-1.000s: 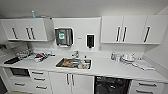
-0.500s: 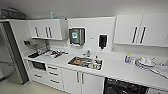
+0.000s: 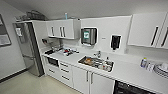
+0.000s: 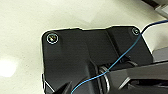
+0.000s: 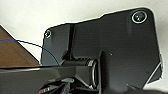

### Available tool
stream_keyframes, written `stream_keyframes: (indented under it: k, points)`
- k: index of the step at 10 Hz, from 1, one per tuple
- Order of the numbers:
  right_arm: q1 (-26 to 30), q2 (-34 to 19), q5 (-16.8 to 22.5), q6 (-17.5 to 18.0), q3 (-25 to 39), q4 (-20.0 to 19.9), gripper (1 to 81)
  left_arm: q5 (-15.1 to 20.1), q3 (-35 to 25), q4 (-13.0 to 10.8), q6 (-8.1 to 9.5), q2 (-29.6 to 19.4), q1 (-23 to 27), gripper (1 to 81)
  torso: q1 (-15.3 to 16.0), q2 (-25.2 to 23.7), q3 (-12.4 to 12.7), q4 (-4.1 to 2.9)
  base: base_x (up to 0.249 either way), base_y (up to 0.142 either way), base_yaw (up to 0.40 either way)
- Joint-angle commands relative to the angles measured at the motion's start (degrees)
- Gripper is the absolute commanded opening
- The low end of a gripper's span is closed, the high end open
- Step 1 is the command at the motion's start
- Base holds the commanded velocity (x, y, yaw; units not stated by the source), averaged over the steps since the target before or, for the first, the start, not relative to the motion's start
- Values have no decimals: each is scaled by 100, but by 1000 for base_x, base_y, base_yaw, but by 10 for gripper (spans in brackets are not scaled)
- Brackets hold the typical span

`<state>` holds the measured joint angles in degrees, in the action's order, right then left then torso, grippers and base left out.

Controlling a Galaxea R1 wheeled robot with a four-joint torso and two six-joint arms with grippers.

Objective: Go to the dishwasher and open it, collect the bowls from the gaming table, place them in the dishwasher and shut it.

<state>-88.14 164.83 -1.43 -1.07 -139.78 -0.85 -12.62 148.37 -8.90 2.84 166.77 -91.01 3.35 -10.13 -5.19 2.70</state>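
White kitchenette counter [image 3: 130, 72] seen ahead; dark open dishwasher bay [image 3: 130, 89] placed below counter, right of steel sink [image 3: 96, 63]. Gripper states cannot be told. Nearer arm undetermined.

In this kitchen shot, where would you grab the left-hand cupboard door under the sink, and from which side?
Probably by its slim vertical handle, set near the door's right edge, beside the neighbouring door's handle. Come straight in from the front with the pincer closing sideways across the bar, since it runs up and down.
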Motion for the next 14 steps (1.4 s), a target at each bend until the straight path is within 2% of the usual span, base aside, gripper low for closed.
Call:
stream_keyframes:
  k: [1, 8, 14]
  points:
    - [231, -115, 301, -42, 154, 77, 811, 172, -80, -86, -20, -134, 228, 811, 0, 0, 0, 0, 0, 0, 362]
    - [248, -53, 292, -42, 93, 50, 811, 189, -37, -33, -3, -21, 255, 811, 0, 0, 0, 0, 0, 0, 362]
    - [248, -26, 301, -60, 13, 269, 811, 260, 129, -33, -2, 225, 308, 811, 0, 0, 0, 0, 0, 0, 362]
